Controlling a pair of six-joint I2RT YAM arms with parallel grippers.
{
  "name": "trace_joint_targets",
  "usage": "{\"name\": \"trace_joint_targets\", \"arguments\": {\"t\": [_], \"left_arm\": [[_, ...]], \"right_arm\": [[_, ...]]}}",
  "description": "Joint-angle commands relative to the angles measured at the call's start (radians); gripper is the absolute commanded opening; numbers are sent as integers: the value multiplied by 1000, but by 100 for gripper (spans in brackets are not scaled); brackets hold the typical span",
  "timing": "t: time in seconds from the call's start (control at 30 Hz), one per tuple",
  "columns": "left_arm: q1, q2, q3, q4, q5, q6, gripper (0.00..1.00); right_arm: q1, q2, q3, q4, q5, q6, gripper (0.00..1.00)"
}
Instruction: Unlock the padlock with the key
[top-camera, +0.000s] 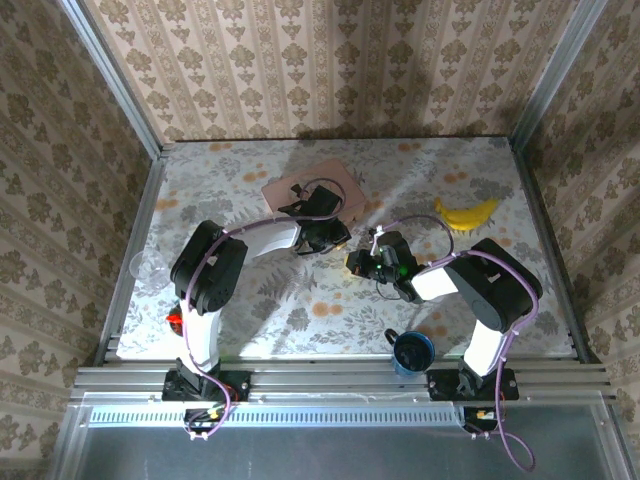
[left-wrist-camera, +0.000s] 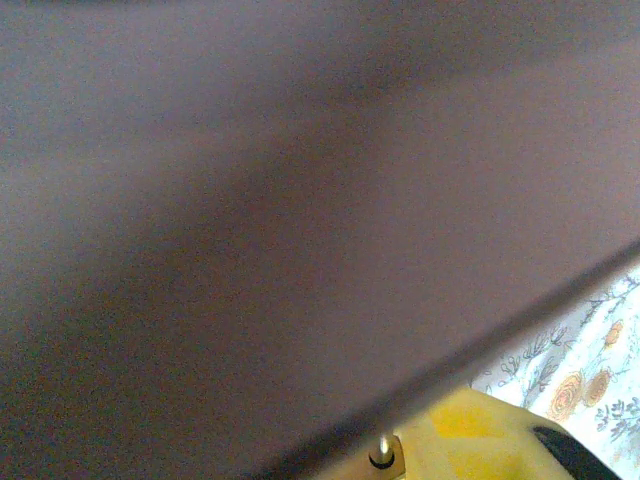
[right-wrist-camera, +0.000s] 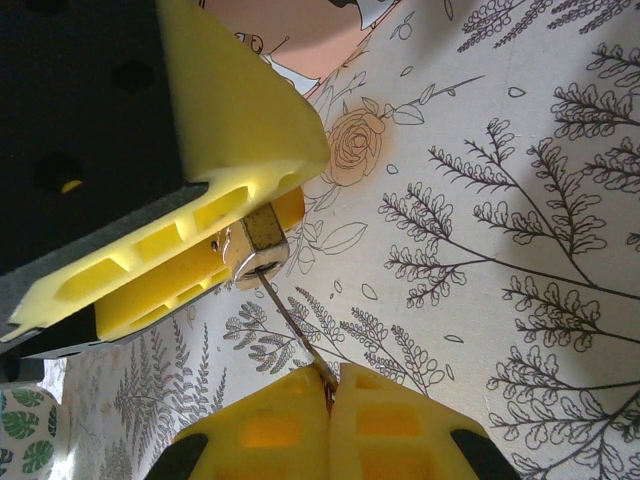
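The padlock (right-wrist-camera: 255, 245), a small brass and silver block, is clamped between the yellow fingers (right-wrist-camera: 230, 130) of my left gripper (top-camera: 338, 238), just above the floral table. The thin metal key (right-wrist-camera: 296, 335) runs from the padlock's underside down to my right gripper (right-wrist-camera: 330, 385). Its two yellow fingers are pressed together on the key's head. In the top view my right gripper (top-camera: 363, 263) meets the left one at the table's middle. In the left wrist view a yellow finger (left-wrist-camera: 480, 440) shows at the bottom edge behind a blurred dark surface.
A pink box (top-camera: 310, 190) lies just behind the left gripper, and its corner (right-wrist-camera: 300, 30) shows in the right wrist view. A yellow banana (top-camera: 466, 213) lies at the right. A blue cup (top-camera: 412, 352) stands near the right arm's base.
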Motion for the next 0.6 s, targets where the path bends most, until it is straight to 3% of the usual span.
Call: {"name": "trace_joint_targets", "arguments": {"t": [0.0, 0.57], "left_arm": [[-12, 6, -21, -12, 98, -32, 0], [-12, 7, -16, -12, 104, -31, 0]], "right_arm": [[3, 5, 37, 12, 18, -5, 0], [-15, 21, 36, 48, 4, -5, 0]]}}
